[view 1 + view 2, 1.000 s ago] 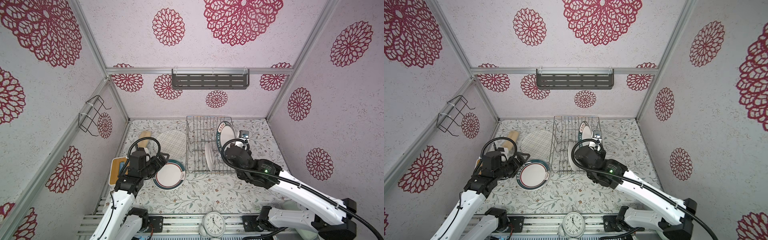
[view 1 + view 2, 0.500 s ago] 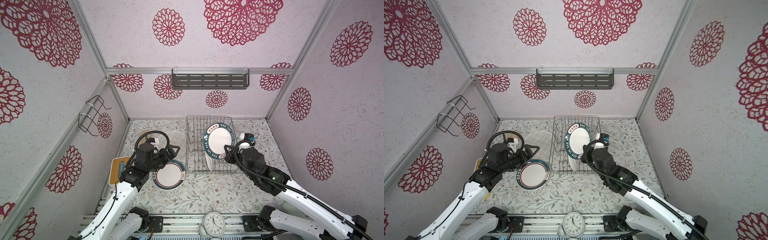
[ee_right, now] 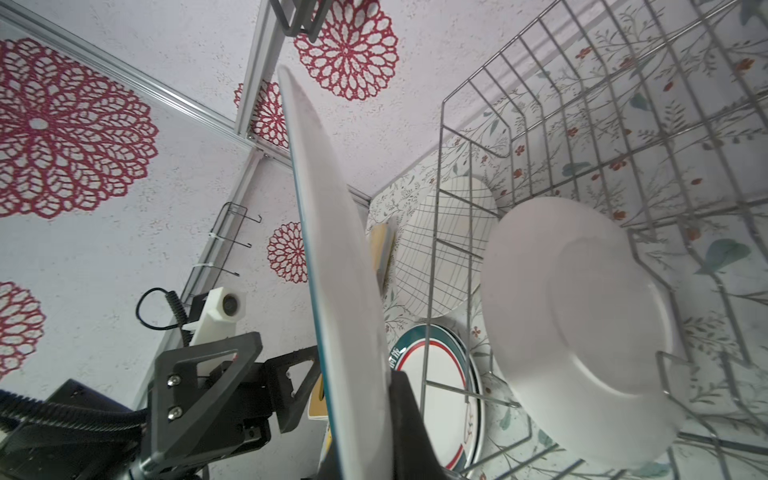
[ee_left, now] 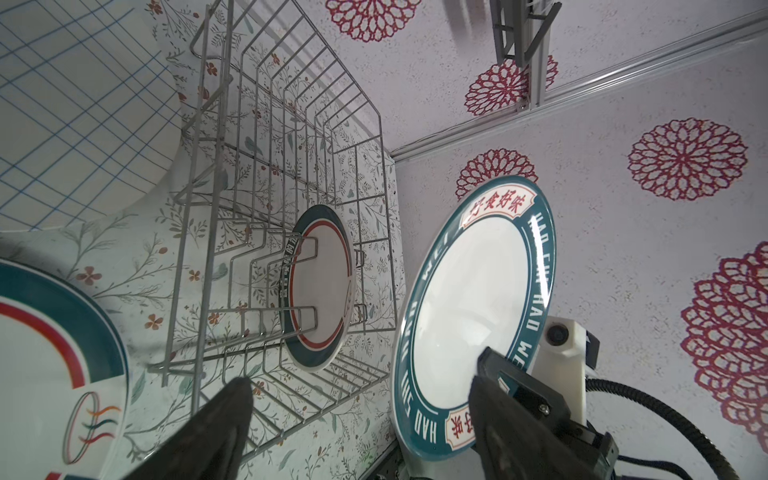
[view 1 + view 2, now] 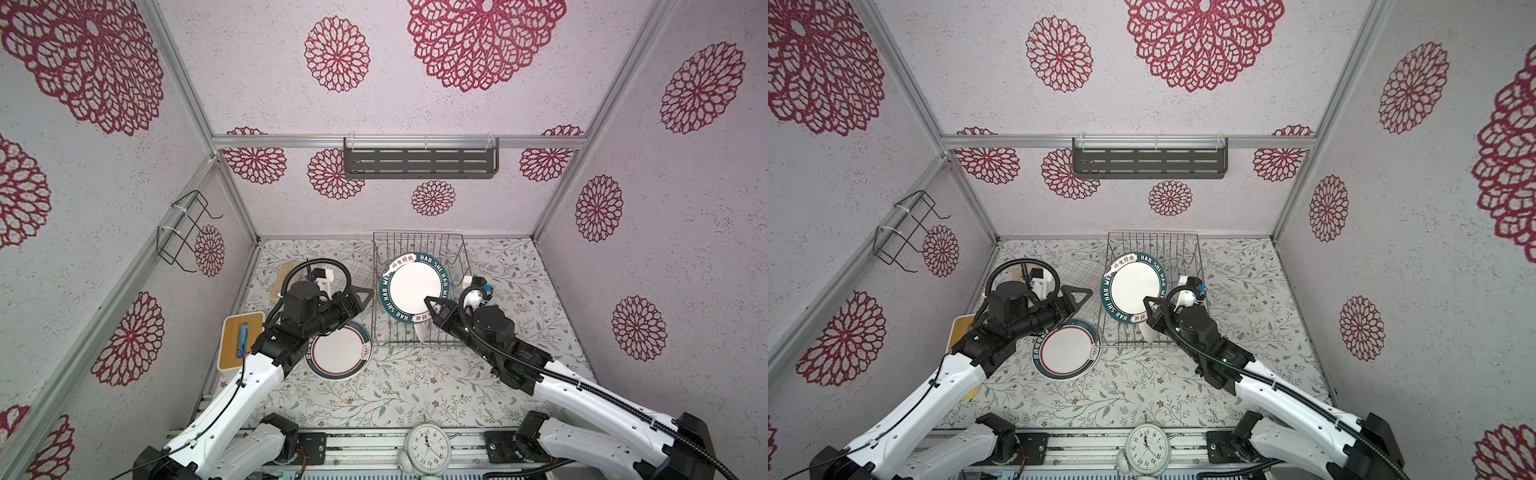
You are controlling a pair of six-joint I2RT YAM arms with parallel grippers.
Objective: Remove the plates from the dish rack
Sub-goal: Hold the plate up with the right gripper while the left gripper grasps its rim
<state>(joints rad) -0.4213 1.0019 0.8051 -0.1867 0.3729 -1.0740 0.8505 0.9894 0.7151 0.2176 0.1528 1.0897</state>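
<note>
The right pincer [image 5: 431, 305] grips the lettered plate [image 5: 415, 286] upright above the dish rack [image 5: 417, 234]. Its face is turned toward the left pincer [image 5: 362, 301], which gapes empty just beside it, seemingly placed to receive it.

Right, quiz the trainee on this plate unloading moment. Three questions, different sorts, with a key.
1. True or false: the right tool is shut on the lettered plate.
2. The grid plate is: A on the table beside the dish rack; B standing inside it; C held aloft.
3. Which tool stands open?
Key: 1 true; 2 A; 3 the left tool.
</note>
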